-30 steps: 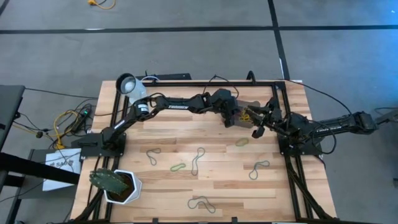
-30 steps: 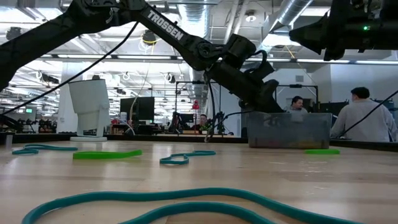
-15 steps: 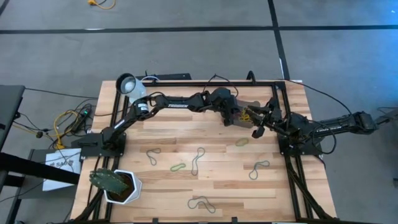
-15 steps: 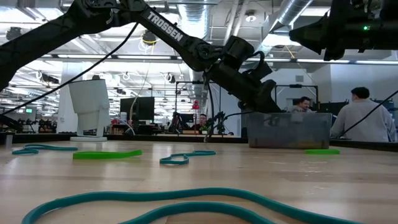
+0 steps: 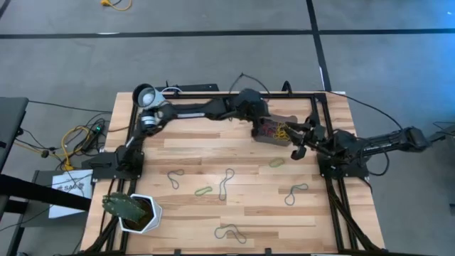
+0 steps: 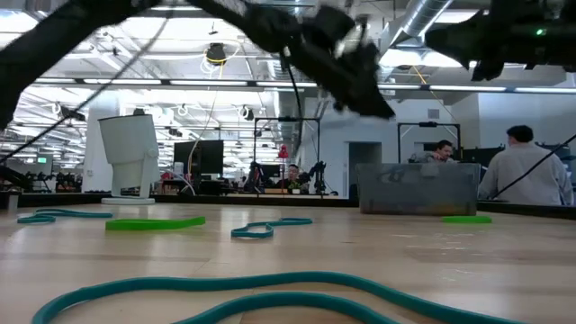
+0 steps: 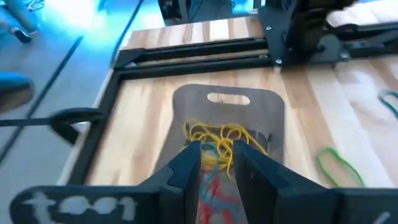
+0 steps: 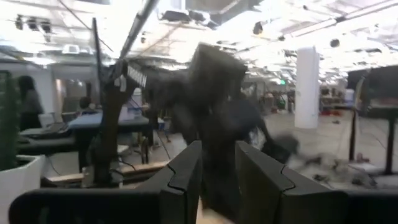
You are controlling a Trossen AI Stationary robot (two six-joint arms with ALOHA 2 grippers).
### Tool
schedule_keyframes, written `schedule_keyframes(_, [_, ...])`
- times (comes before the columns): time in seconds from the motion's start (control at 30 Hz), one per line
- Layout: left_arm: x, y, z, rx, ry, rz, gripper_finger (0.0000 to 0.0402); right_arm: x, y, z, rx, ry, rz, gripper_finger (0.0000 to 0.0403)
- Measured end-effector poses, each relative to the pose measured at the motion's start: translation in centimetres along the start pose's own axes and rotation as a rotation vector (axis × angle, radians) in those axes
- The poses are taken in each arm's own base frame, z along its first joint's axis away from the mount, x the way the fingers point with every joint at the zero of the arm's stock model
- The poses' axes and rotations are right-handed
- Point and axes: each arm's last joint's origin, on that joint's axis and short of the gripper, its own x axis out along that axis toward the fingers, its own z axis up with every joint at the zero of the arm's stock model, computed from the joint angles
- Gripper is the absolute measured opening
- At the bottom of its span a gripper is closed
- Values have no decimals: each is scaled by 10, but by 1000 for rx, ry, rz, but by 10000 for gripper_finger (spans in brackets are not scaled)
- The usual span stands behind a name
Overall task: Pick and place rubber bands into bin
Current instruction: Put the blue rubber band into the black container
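The bin (image 5: 277, 129) is a dark low tray near the table's far right. Yellow, red and blue rubber bands (image 7: 217, 134) lie piled inside it. More rubber bands lie flat on the wood: a green one (image 5: 276, 162) just near of the bin, others (image 5: 227, 181) mid-table. My left gripper (image 5: 260, 121) hangs above the bin's far-left corner, its fingers a narrow gap apart (image 7: 217, 149) and holding nothing. My right gripper (image 5: 293, 148) hovers at the bin's near-right corner, also with a narrow gap (image 8: 217, 155) and nothing held.
A white lamp (image 5: 146, 96) stands at the far-left corner and a white pot with a plant (image 5: 135, 210) at the near-left corner. Black frame rails (image 5: 213, 93) run along the table's far and side edges. In the low view, people sit in the room behind (image 6: 526, 171).
My left gripper has pulled away from over the bin's middle, rising and moving toward the table's far-left, quickly enough to blur in the low view. This has uncovered the pile of bands in the bin.
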Motion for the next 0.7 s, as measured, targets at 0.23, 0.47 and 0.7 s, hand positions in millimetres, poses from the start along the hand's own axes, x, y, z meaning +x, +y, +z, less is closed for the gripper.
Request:
schedule_keyframes(0.23, [-102, 2, 45, 72, 134, 76, 84, -12, 6, 12, -69, -5, 101, 92])
schedule_keyframes(0.47, [-196, -3, 53, 9, 333, 155, 84, -22, 6, 30, -59, 29, 110, 92])
schedule_keyframes(0.7, [-271, -17, 32, -109, 381, 314, 84, -31, 4, 31, -99, 71, 28, 92])
